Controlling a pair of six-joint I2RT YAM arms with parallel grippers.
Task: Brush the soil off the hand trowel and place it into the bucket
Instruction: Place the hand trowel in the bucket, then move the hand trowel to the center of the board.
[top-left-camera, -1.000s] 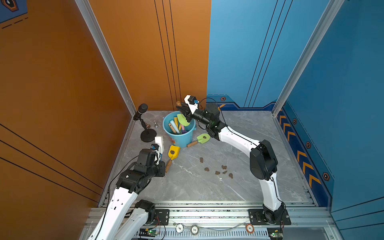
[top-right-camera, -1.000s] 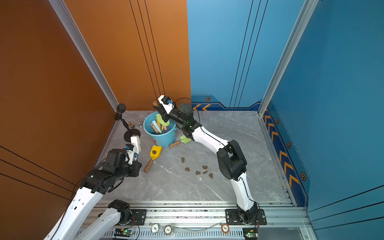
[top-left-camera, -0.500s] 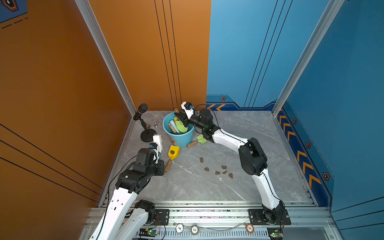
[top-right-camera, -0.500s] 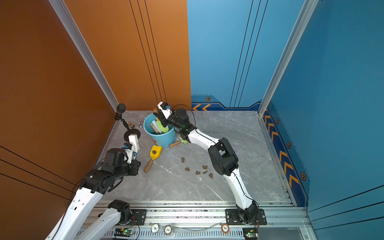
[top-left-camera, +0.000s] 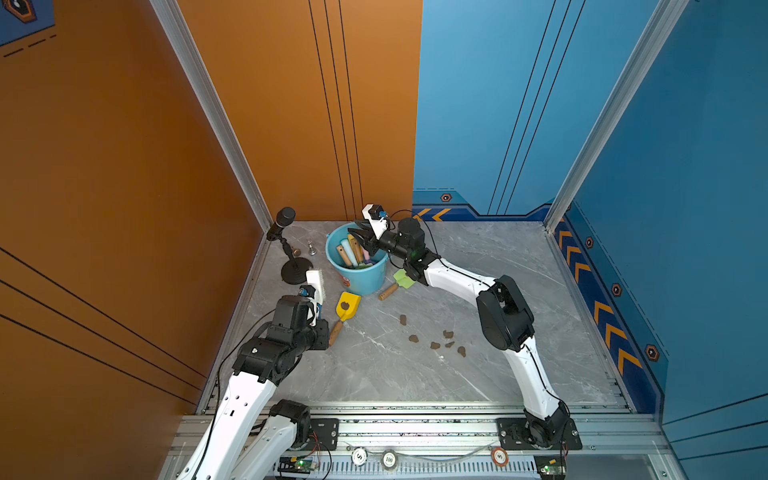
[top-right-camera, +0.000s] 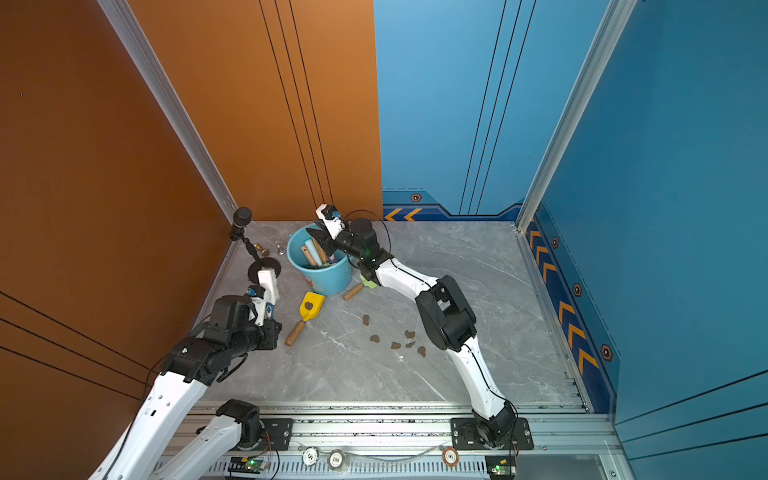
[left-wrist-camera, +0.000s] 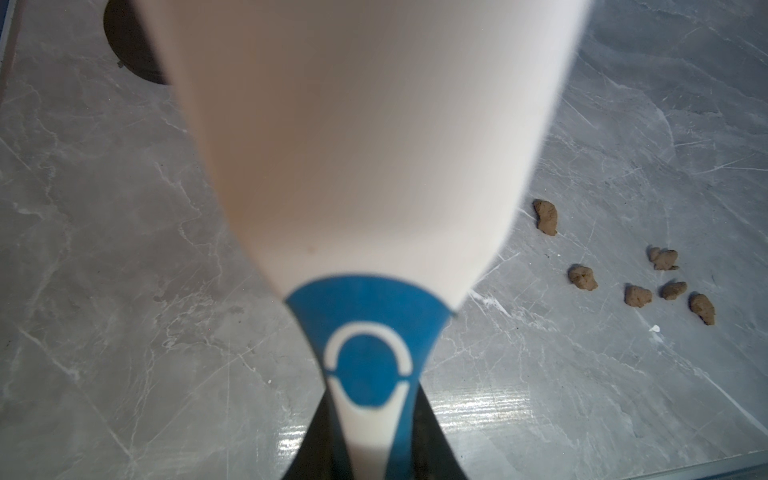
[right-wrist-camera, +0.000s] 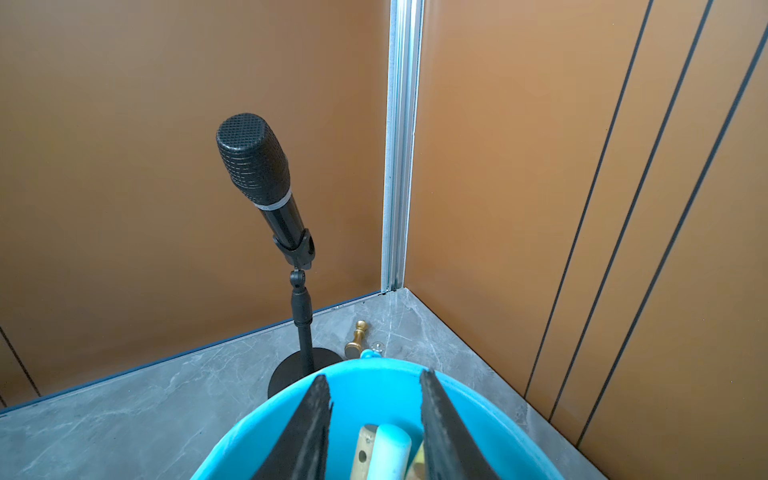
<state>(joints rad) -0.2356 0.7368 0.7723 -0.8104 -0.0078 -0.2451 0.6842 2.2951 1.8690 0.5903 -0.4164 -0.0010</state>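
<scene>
Two right fingers (right-wrist-camera: 307, 432) gape over the bucket (right-wrist-camera: 374, 384), clearest at wrist.

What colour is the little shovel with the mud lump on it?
The shovel is yellow, with a brown handle; clearest in a top view.

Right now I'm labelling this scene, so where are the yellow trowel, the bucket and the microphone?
yellow trowel (top-left-camera: 353, 310), a top view, blade.
bucket (top-left-camera: 365, 281), a top view, outer wall.
microphone (right-wrist-camera: 253, 160), right wrist view, mesh head.

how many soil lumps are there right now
7. One lump sits on the yellow trowel; one lies alone on the table; five cluster to its right. Others may hide inside the bucket.
</scene>
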